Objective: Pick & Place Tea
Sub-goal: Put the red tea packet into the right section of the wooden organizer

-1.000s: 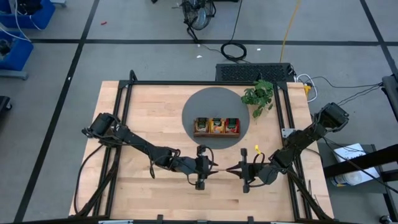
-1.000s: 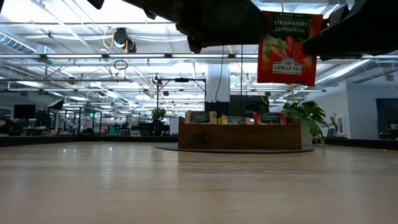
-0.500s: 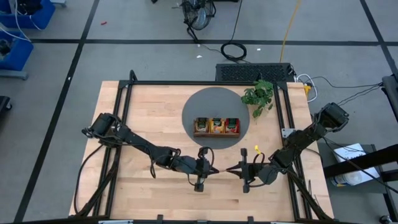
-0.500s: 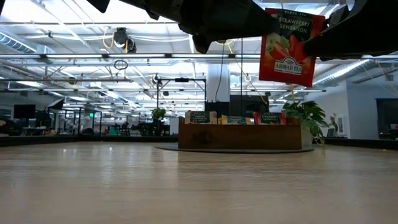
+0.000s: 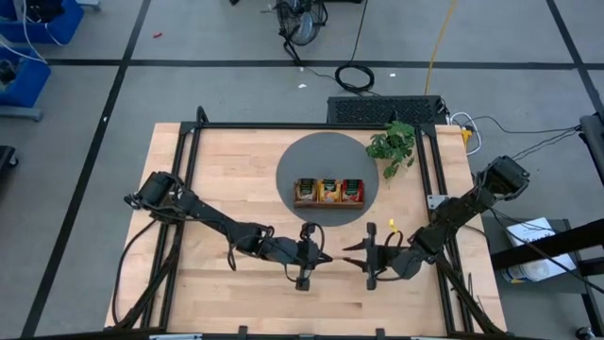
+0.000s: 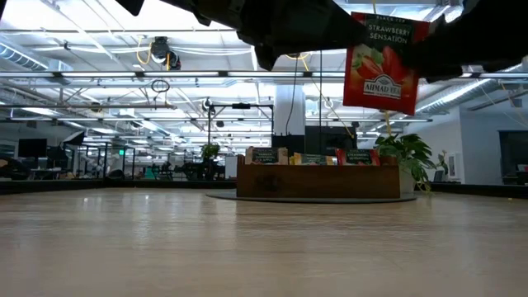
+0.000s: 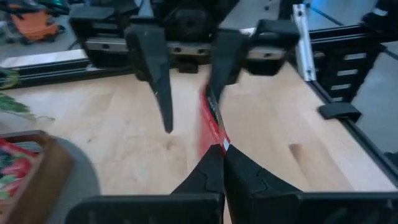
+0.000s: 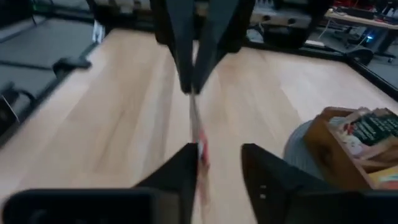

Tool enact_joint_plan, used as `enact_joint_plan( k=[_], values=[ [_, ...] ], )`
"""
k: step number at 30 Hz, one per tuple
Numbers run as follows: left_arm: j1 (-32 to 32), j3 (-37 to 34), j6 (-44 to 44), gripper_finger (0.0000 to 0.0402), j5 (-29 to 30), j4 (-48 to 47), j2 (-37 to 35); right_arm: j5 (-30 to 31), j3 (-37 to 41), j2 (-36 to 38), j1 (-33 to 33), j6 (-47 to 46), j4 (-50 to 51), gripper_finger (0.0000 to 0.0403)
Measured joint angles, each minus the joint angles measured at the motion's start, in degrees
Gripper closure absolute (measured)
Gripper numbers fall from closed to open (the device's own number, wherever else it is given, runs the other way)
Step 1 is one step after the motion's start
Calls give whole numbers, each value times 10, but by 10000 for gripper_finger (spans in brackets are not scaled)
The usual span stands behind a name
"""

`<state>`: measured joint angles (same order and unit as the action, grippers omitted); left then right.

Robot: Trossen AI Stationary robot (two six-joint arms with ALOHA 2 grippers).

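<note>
Hanging above the table's near middle, a red tea sachet [image 6: 384, 62] was pinched edge-on by the left gripper [image 5: 326, 256], its fingers pressed together on it. The right gripper [image 5: 347, 249] faced it with fingers parted, one finger [image 8: 180, 171] beside the sachet's edge. One wooden tray [image 5: 328, 193] of three compartments held further sachets on a grey round mat [image 5: 302, 156], one plant [image 5: 394, 144] beside it
</note>
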<state>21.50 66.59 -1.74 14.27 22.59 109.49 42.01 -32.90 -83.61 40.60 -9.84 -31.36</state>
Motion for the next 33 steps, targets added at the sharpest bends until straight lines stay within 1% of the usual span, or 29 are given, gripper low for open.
enact_joint_plan(
  k=[3, 7, 10, 13, 16, 18, 20, 23, 26, 27, 33],
  values=[
    [0, 0, 1, 400, 27, 4, 0, -1, 0, 0, 2, -2, -40, 240],
    [2, 0, 21, 400, 33, 21, 0, -3, 0, 0, 12, -2, -67, 185],
    [6, 0, 30, 400, 38, 29, 0, -3, 0, 0, 16, -15, -67, 165],
    [8, 0, 31, 400, 39, 31, 0, -21, 15, 0, 13, -15, -110, 163],
    [7, 0, 30, 401, 39, 31, 0, -59, 46, 0, 7, -16, -183, 183],
    [7, 0, 29, 401, 41, 34, 0, -75, 70, 0, 2, -21, -229, 209],
    [7, 0, 29, 401, 47, 38, 0, -78, 90, 0, -1, -25, -264, 239],
    [8, 0, 30, 401, 51, 42, 0, -78, 103, 0, -8, -30, -276, 286],
    [5, 0, 30, 401, 53, 42, 0, -85, 103, 0, -14, -30, -276, 321],
    [4, 0, 29, 401, 53, 42, 0, -93, 103, -1, -17, -30, -276, 329],
    [3, 0, 28, 401, 53, 42, 0, -94, 103, -25, -27, -30, -287, 362]
  ],
)
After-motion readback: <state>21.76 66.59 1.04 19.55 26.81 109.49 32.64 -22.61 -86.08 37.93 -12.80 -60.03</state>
